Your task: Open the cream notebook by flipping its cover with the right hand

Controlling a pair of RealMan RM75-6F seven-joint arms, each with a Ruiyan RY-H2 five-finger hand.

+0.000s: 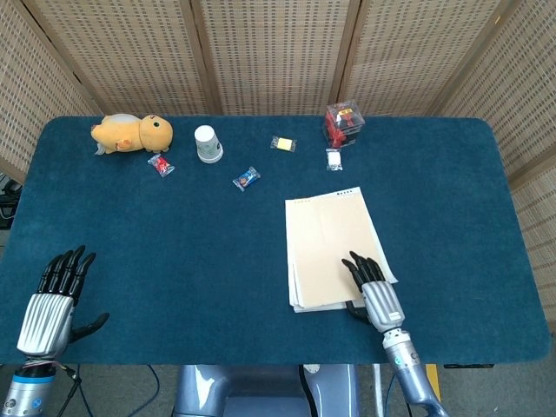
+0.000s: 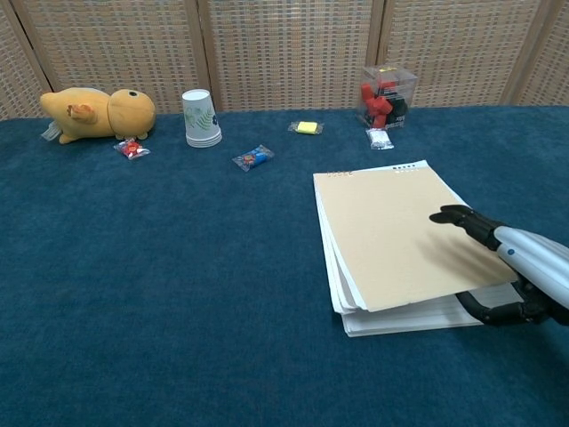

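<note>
The cream notebook [image 1: 326, 234] [image 2: 391, 227] lies right of the table's middle, with its spiral binding at the far edge. Its cover is lifted at the near right corner, so the white pages [image 2: 400, 316] show beneath it. My right hand [image 1: 372, 295] [image 2: 516, 267] grips that corner of the cover, with its fingers [image 2: 462, 218] on top and its thumb [image 2: 484, 311] underneath. My left hand [image 1: 52, 304] hovers at the near left table edge with its fingers spread and nothing in it. It shows only in the head view.
Along the far side stand a yellow plush toy [image 1: 132, 133] [image 2: 93, 111], a paper cup [image 1: 207, 143] [image 2: 201, 117], a clear box of red pieces [image 1: 344, 123] [image 2: 386, 96] and several small wrapped sweets, one of them blue [image 1: 247, 179].
</note>
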